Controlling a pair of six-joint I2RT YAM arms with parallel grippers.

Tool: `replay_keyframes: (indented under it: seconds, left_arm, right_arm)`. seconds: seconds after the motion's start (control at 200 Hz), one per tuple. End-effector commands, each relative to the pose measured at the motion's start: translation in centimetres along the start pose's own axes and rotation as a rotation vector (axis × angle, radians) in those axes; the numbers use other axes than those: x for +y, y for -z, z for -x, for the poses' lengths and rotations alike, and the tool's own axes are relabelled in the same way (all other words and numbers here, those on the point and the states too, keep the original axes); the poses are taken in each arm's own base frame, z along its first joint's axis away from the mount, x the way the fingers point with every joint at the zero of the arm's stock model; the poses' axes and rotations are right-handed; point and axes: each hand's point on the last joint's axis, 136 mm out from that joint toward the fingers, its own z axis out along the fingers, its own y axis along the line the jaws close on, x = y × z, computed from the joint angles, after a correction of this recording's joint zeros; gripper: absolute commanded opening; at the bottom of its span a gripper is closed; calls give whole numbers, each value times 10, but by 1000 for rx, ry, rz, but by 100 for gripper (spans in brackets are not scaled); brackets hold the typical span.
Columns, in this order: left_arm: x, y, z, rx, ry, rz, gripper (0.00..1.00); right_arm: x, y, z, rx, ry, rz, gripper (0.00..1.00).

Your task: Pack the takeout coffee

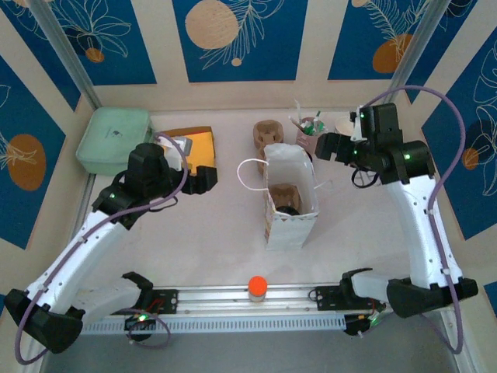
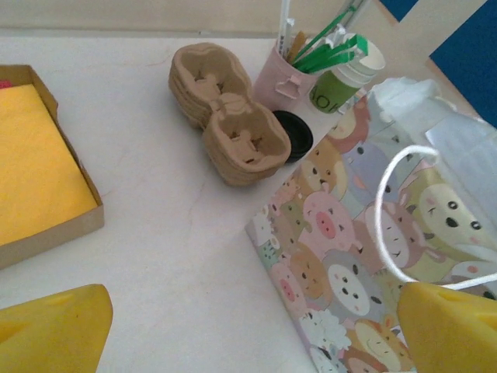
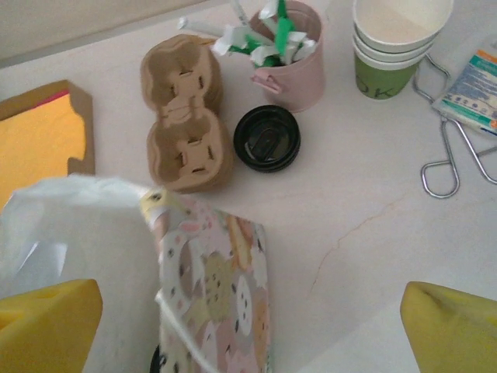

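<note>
The patterned paper bag (image 1: 291,203) stands open mid-table. Inside it, from above, I see a brown carrier and a round black lid (image 1: 289,208) that looks like the takeout coffee; its green sides are hidden. My left gripper (image 1: 203,179) hovers left of the bag, open and empty; in the left wrist view the bag's animal-print side (image 2: 365,256) is in view beyond its yellow fingertips (image 2: 54,330). My right gripper (image 1: 326,145) hangs behind the bag's right rear corner, open and empty; in the right wrist view it (image 3: 252,334) looks down on the bag (image 3: 213,295).
Behind the bag lie stacked brown cup carriers (image 3: 186,116), a loose black lid (image 3: 266,137), a pink cup of sticks (image 3: 291,54) and stacked lidless green cups (image 3: 392,39). A wire rack (image 3: 450,148) sits right, a yellow box (image 1: 190,144) and green container (image 1: 115,138) left.
</note>
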Motion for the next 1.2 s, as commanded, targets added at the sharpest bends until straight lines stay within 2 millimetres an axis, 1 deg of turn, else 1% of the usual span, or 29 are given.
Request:
replay_keyframes:
  seconds: [0.0, 0.08, 0.17, 0.22, 0.295, 0.46, 0.56, 0.84, 0.896, 0.931, 1.041, 1.056, 1.196]
  left_arm:
    - [5, 2, -10, 9, -2, 17, 95]
    - [9, 0, -19, 19, 8, 27, 94]
    - [13, -3, -28, 29, 18, 28, 94]
    - [14, -5, -32, 34, 30, 25, 94]
    - [14, -8, -36, 40, 45, 15, 94]
    - [14, -12, -43, 48, 66, -1, 93]
    - [14, -11, -44, 49, 68, -1, 93]
    - [17, -4, -48, 46, 71, 16, 92]
    - [18, -3, -48, 46, 70, 22, 92]
    - [18, -3, -49, 48, 69, 25, 92]
    - [20, -1, -50, 51, 66, 34, 92]
    - [19, 0, -49, 49, 65, 35, 92]
    - [20, 0, -50, 52, 60, 42, 92]
  right_arm:
    - [3, 0, 24, -39, -31, 58, 100]
    - [-2, -2, 34, -47, -65, 63, 96]
    - [-3, -10, 45, -48, -83, 78, 91]
    - [-3, -14, 50, -48, -90, 80, 86]
    - [-4, -26, 58, -32, -100, 74, 77]
    - [-4, -53, 75, 0, -119, 57, 64]
    - [-4, -72, 85, 20, -121, 49, 61]
    - [-16, -130, 111, 86, -97, -54, 54]
    - [-17, -142, 114, 100, -92, -66, 54]
    - [-17, -150, 115, 108, -91, -74, 51]
    - [-18, -169, 121, 121, -82, -95, 50]
    - [-18, -174, 120, 130, -82, -97, 50]
    - [-15, -198, 120, 154, -64, -110, 50]
